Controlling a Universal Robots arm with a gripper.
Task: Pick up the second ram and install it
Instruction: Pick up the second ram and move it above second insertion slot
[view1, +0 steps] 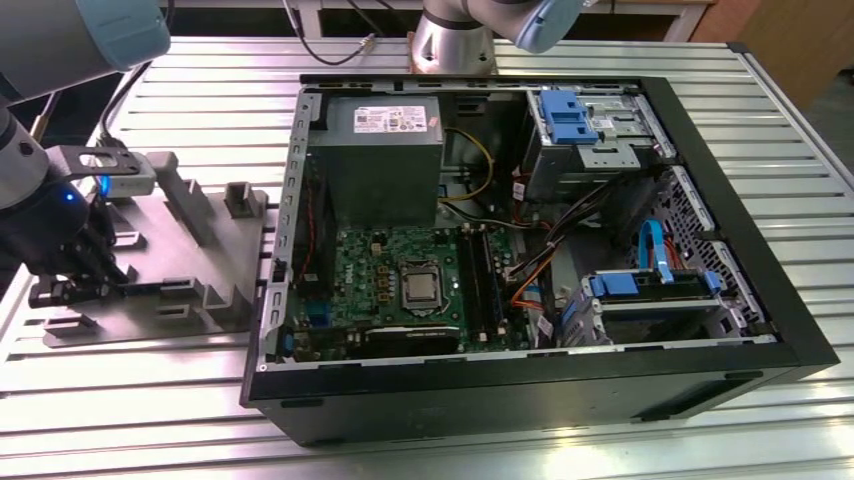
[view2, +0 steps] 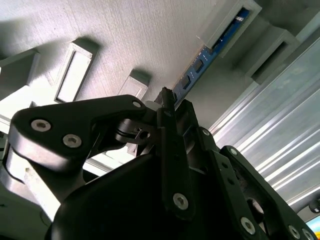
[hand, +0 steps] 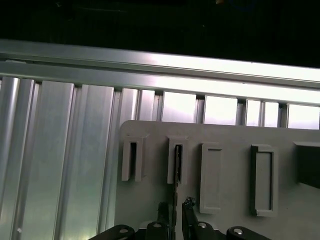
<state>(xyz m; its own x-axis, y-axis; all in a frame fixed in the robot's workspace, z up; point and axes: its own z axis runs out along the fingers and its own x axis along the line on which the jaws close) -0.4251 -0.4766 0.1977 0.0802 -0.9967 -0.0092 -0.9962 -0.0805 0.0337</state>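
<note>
The claw (view1: 63, 290) hangs low over the grey fixture tray (view1: 200, 255), which lies flat on the slatted metal bench (view1: 160, 400). In the second wrist view, the second ram (view2: 200, 65) stands on edge in one of the tray's raised slots. It runs as a thin blue strip with dark chips from the slot straight to the claw's tip (view2: 176, 100). The first wrist view shows the same strip edge-on (hand: 176, 172), a dark line leading from its slot in the tray (hand: 225, 135) back to the claw (hand: 176, 205), which straddles its near end. I cannot tell whether the claw is squeezing the strip or only sits astride it. Several other slot blocks stand on the tray on either side of the claw. Well away from the claw, beyond the tray's far edge, the open computer case (view1: 787, 335) lies on its side on the bench. Its green motherboard (view1: 367, 285) faces up and the grey power supply (view1: 380, 170) sits beside it.
</note>
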